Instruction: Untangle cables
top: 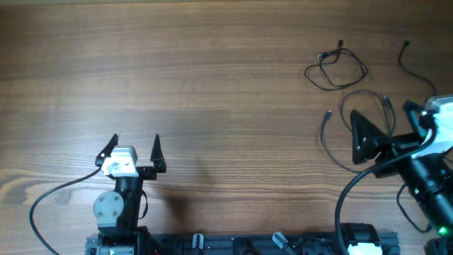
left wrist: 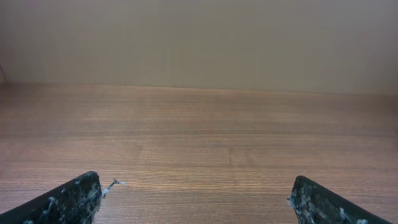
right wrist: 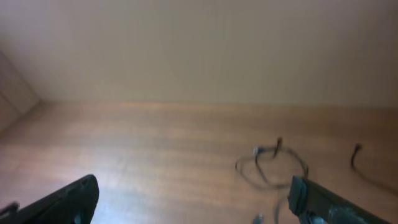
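Thin black cables lie on the wooden table at the far right in the overhead view. One forms a small loop (top: 308, 72) with its plug ends crossing on top. A second cable (top: 368, 93) arcs just below it, and its plug end (top: 328, 115) trails left and down beside my right gripper. A third strand (top: 403, 60) lies by the right edge. My right gripper (top: 386, 119) hovers open over the second cable, holding nothing. The right wrist view shows the loop (right wrist: 256, 150) ahead, near the right finger (right wrist: 311, 199). My left gripper (top: 134, 145) stands open far to the left, away from all cables.
Thick black cords (top: 56, 195) (top: 343, 198) run from the left arm and the right arm to the base rail (top: 248, 244) along the front edge. A plain wall (left wrist: 199, 37) rises behind the table's far edge. Bare wood (top: 212, 85) lies between the arms.
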Controlling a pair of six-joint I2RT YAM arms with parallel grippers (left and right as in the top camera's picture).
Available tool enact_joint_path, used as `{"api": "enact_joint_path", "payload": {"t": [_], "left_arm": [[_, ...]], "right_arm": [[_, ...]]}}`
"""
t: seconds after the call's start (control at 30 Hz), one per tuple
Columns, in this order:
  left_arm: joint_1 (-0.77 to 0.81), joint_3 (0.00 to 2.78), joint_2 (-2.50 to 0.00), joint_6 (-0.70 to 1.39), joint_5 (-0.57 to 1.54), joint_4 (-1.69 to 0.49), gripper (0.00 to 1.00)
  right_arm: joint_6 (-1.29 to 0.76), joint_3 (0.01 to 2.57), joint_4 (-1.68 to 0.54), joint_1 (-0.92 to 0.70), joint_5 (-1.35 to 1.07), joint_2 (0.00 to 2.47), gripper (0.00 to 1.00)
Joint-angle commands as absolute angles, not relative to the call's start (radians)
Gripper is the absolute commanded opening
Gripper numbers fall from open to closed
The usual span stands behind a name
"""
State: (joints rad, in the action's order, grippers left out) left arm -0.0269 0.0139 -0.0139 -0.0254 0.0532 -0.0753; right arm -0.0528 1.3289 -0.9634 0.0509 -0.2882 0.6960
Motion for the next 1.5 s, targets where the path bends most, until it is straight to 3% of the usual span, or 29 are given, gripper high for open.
{"api": "enact_joint_path", "payload": {"t": [0.0, 0.13, 0.53, 0.83, 0.97, 1.17, 1.33, 1.47], "left_arm": [[-0.022, 0.006, -0.006, -0.045, 0.058, -0.075, 1.0], [-0.022, 0.006, -0.006, -0.045, 0.058, -0.075, 1.0], [-0.022, 0.006, -0.006, -0.045, 0.058, -0.075, 1.0], [-0.022, 0.006, -0.006, -0.045, 0.058, -0.075, 1.0], [-0.022, 0.006, -0.006, -0.045, 0.058, -0.075, 1.0], [-0.022, 0.006, -0.006, -0.045, 0.058, -0.075, 1.0], [-0.022, 0.006, -0.006, -0.045, 0.058, -0.075, 1.0], [-0.022, 0.006, -0.006, -0.045, 0.058, -0.075, 1.0]], "right_arm": [[-0.062, 1.319, -1.106, 0.046, -0.294, 0.713, 1.0], [-0.062, 1.263, -1.23, 0.046, -0.294, 0.694, 1.0], [-0.163, 0.851, -1.164, 0.046, -0.302, 0.321, 1.0], [-0.164, 0.591, -0.88, 0.046, -0.301, 0.009, 1.0], [-0.16, 0.497, -0.685, 0.047, -0.302, 0.004, 1.0], [-0.16, 0.402, -0.592, 0.047, -0.301, 0.004, 1.0], [-0.16, 0.276, -0.183, 0.047, -0.301, 0.004, 1.0], [-0.16, 0.215, -0.127, 0.047, -0.301, 0.003, 1.0]]}}
